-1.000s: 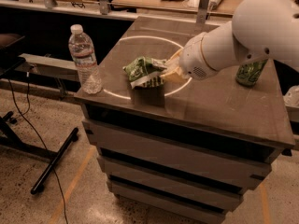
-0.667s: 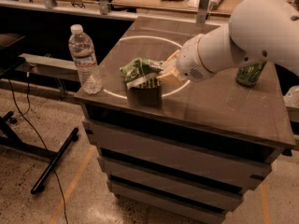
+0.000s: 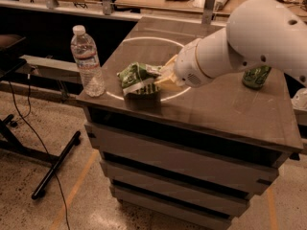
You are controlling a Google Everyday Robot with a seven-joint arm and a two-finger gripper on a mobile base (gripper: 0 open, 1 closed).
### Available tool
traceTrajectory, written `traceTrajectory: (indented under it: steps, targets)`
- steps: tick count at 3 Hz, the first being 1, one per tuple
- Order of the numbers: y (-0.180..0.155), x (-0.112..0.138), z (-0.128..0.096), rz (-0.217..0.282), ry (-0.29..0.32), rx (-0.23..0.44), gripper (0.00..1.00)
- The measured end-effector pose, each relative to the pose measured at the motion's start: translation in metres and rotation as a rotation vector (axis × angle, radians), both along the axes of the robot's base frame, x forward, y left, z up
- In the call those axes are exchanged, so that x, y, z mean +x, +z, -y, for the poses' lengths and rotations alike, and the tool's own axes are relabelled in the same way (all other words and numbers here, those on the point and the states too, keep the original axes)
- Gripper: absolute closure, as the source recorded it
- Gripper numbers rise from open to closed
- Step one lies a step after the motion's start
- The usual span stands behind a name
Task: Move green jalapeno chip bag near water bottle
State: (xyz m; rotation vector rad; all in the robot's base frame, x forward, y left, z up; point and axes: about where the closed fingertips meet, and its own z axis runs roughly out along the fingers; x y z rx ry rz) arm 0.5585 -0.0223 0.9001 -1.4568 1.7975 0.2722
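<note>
Bag (image 3: 135, 77) is hanging low over the front left part of the bench (image 3: 225, 114), near the bottle (image 3: 88, 61) but not touching it, with a gap of bare top showing between them. Whether its lower edge is brushing the surface is hard to tell. You are letting go of it at its right edge: the gripper (image 3: 160, 76) is opening at the crinkled foil there, and the rest of the bag is sticking out to the left toward the bottle.

You are dealing with a light, soft thing, so it is probably going to flop and rustle rather than resist, and slick foil could be slipping in a shallow pinch. A sealed edge or a gathered fold is likely giving the firmest hold; squeezing the puffed middle risks crushing the chips.

The bottle is standing upright at the front left corner, tall and narrow, so a nudge from the trailing bag could be tipping it off. The can (image 3: 255, 76) is sitting well apart, behind the arm.
</note>
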Motion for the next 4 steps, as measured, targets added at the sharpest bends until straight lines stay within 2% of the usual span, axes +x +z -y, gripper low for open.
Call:
traceTrajectory:
  steps: [3,4]
  targets:
    - [0.0023,-0.0029,-0.0056,0.004,0.009,-0.005,0.10]
    - [0.0029,-0.0036,-0.0070,0.005,0.011,-0.006,0.00]
